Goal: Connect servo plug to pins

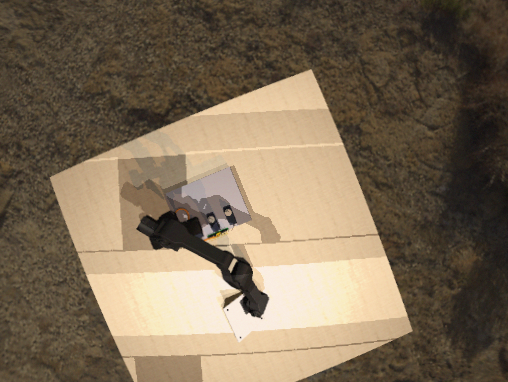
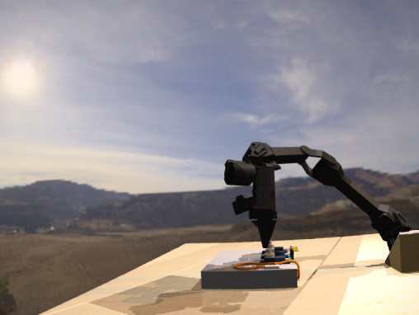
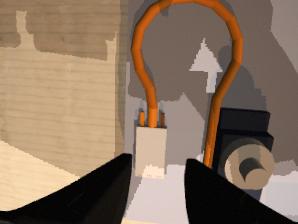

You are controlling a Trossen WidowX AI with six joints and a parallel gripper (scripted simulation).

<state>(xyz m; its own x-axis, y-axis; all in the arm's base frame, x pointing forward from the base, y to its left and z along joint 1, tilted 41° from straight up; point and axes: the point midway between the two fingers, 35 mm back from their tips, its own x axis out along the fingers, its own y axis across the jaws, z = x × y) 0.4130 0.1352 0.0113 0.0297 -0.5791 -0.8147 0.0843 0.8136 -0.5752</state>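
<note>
The pale plug (image 3: pixel 151 152) lies flat on the grey holder (image 3: pixel 160 200) (image 1: pixel 230 180) (image 2: pixel 247 280). Its wires leave the far end in the wrist view, and its hole end faces the bottom of that view. The orange lead (image 3: pixel 237 37) (image 2: pixel 247 264) loops over the holder to a dark servo (image 3: pixel 245 120). My gripper (image 3: pixel 158 165) (image 2: pixel 265 246) is partly open and empty, pointing straight down above the holder. Its fingertips appear either side of the plug, which sits left of their middle. In the top view the arm hides the fingers. The coloured pin row (image 1: pixel 218 233) (image 2: pixel 294 249) is outside the wrist view.
Two dark servos (image 1: pixel 212 220) (image 1: pixel 228 212) show to the right of the arm in the top view. The nearest servo's round pale hub (image 3: pixel 249 165) stands up close to the right finger. The holder's left edge runs beside the plug, with wooden table (image 3: pixel 60 100) beyond it.
</note>
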